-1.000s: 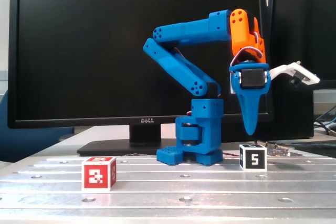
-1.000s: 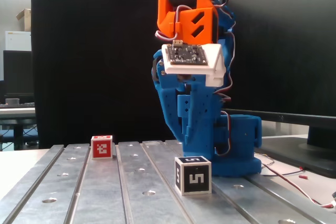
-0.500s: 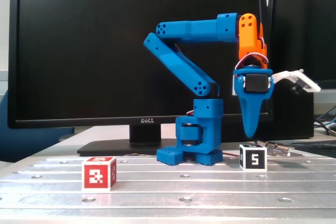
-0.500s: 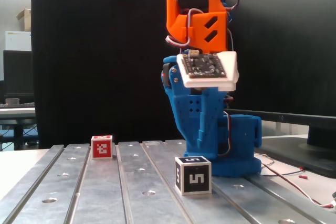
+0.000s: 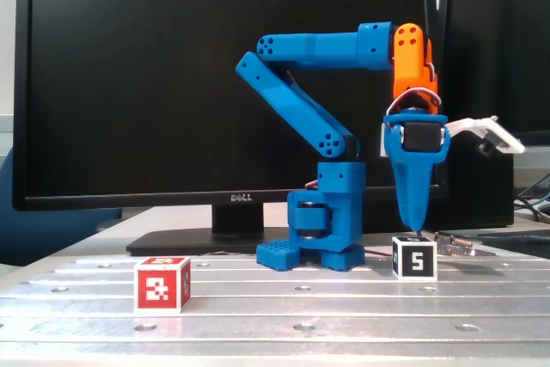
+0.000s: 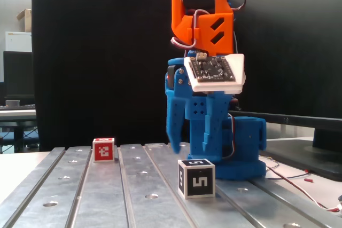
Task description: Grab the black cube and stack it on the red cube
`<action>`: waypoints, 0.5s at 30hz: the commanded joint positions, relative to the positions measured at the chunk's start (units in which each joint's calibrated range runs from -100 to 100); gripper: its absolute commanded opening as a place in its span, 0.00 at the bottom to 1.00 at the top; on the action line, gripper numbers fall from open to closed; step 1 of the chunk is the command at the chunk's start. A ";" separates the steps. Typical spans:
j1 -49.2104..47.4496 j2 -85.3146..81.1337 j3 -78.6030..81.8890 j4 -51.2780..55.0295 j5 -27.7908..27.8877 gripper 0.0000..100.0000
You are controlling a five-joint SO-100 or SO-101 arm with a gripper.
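The black cube, showing a white "5", stands on the metal table at the right of a fixed view and in the foreground of the other. The red cube stands apart from it at the left, farther back in the other fixed view. My gripper points straight down with its tips just above the black cube's top. In the other fixed view the gripper has its jaws apart and holds nothing.
The blue arm base stands right behind the black cube. A Dell monitor fills the background. Cables and a small board lie to the right of the black cube. The slotted metal table has bolt holes.
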State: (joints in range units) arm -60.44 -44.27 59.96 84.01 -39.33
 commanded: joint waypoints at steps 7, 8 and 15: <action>-0.80 0.16 -2.03 0.08 0.20 0.25; -0.80 0.16 -1.94 0.08 0.20 0.25; -0.87 0.16 -1.75 0.17 0.20 0.27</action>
State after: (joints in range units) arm -61.04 -44.27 59.96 84.01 -39.33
